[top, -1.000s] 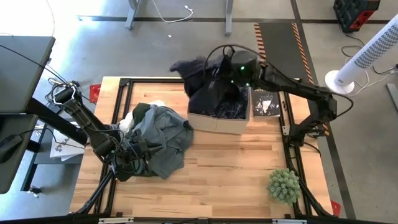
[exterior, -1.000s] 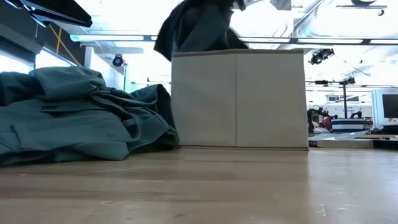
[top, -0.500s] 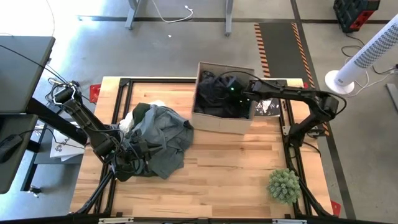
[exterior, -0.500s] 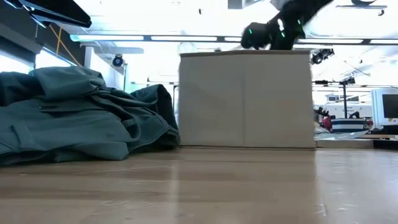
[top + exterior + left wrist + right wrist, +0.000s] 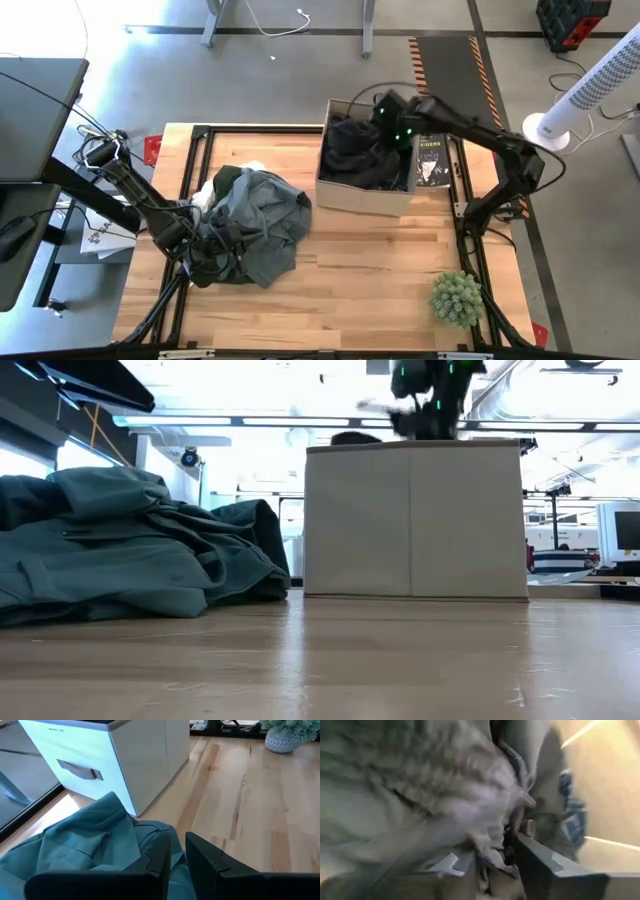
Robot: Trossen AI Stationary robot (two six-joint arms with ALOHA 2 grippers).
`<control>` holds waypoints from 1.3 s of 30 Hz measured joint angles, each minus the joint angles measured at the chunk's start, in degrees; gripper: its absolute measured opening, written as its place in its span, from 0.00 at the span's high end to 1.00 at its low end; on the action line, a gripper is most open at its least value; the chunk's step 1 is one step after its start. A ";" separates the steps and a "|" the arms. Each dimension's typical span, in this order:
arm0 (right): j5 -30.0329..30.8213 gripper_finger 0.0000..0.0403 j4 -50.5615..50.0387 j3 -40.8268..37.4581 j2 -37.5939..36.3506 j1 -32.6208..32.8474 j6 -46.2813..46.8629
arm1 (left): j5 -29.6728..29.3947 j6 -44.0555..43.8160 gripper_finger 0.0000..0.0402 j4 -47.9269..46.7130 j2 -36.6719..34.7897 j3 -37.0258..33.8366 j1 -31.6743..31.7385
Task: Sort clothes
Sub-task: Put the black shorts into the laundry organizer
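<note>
Lifted a second ago, the black garment [image 5: 362,155] now lies inside the cardboard box [image 5: 362,196]; whether the right tool [image 5: 392,118] above its far rim has let go, I cannot tell. Left tool [image 5: 205,262] hovers above the grey-green garment [image 5: 255,220] on the table [image 5: 380,270].

We can read no text, label or number except on the black book. The black book [image 5: 433,160], right of centre in the upper part of the high view, carries pale lettering on its cover, of which we can make out 'IDERS'. The box [image 5: 415,520] at the centre of the low view shows plain sides.
</note>
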 joint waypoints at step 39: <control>-10.18 0.67 31.41 -18.06 10.27 1.69 7.18 | 2.54 -3.30 0.86 -1.17 -0.90 -0.02 0.05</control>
